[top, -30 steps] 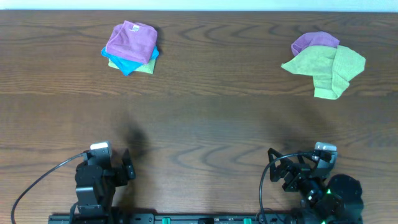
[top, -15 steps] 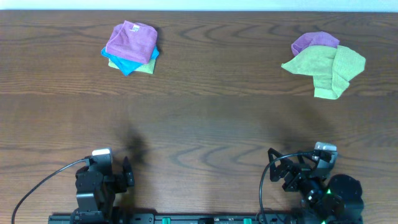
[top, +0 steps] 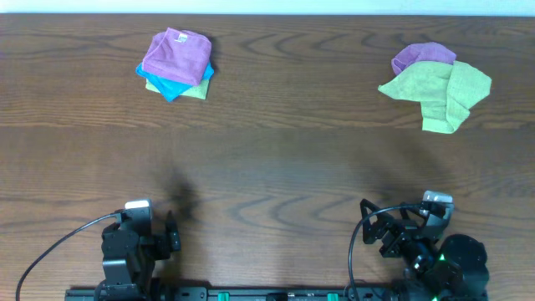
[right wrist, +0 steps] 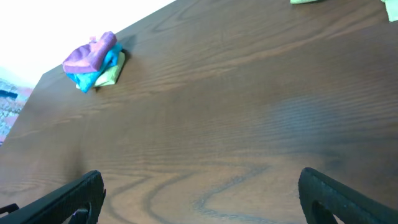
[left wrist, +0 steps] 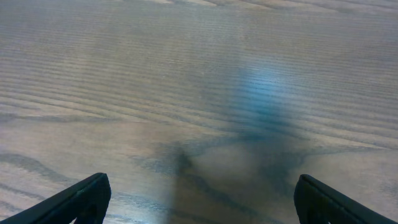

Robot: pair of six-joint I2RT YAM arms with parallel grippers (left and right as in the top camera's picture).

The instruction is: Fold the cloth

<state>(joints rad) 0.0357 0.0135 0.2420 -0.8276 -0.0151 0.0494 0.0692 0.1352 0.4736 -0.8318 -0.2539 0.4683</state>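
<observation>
**Cloth (top: 175, 54) folded, topping the far-left pile**

Lies as a neat purple square at the far left of the table (top: 267, 159), white tag toward the far edge. Rests on a blue cloth (top: 173, 89) and a green cloth (top: 196, 91), both peeking out underneath. Probably set there to build one tidy pile of finished pieces, well apart from the heap at the far right. Over there: another purple cloth (top: 424, 56), bunched up and partly tucked under a loose green cloth (top: 443, 88), neither one folded.

Left gripper (left wrist: 202, 193) and right gripper (right wrist: 199, 186): spread wide, nothing between the fingers, low over bare wood at the near edge. Likely parked clear of both piles. Looks like nothing left to do on this piece.

No box, tray or bin anywhere in view.
</observation>
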